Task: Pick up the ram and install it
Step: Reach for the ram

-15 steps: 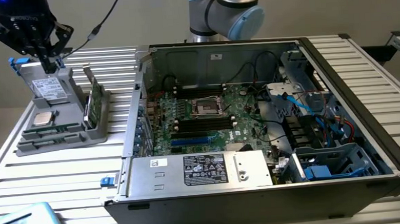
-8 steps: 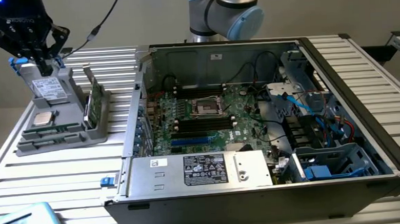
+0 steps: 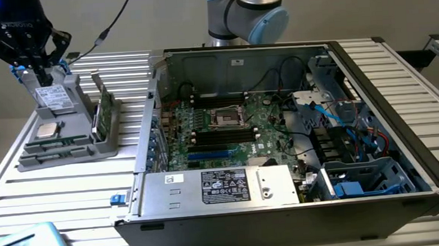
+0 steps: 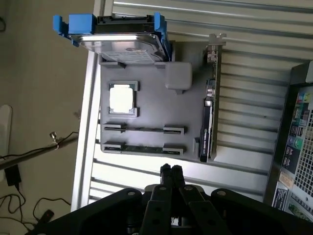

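Slatted table [image 3: 72, 192]; jaws closed and empty, hovering over grey tray [image 4: 151, 107]; ram [image 4: 143, 148] seated in tray slot nearest jaws; pick-up and install both outstanding.

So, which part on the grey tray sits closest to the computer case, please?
The green card with the metal bracket, standing on edge at the tray's case side; hard drive and processor lie farther.

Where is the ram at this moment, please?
The ram sits in a slot of the gray holder at the exterior view's left, near the silver processor chip, outside the computer case.
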Controlling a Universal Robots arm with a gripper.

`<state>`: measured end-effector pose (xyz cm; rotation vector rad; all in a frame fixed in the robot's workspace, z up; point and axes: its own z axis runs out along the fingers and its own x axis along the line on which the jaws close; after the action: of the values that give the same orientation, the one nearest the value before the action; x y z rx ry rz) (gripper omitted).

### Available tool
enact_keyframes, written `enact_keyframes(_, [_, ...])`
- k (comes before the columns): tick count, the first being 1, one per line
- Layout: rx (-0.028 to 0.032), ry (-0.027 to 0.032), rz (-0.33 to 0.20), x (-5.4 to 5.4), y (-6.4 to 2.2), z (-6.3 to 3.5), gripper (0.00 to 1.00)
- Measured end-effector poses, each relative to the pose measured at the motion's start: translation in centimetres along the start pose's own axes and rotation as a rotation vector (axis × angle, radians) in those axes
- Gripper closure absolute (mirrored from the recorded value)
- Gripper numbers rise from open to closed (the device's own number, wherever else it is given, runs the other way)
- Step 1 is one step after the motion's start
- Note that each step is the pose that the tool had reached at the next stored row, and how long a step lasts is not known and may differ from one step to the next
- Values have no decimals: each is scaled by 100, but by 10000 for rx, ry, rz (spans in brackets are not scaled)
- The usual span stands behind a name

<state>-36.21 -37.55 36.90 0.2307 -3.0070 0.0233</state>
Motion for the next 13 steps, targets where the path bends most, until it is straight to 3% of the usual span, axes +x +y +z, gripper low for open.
enact_keyframes(9, [164,34,-425,160,40,66,89])
enact_keyframes(13, [210,45,-546,247,68,93,89])
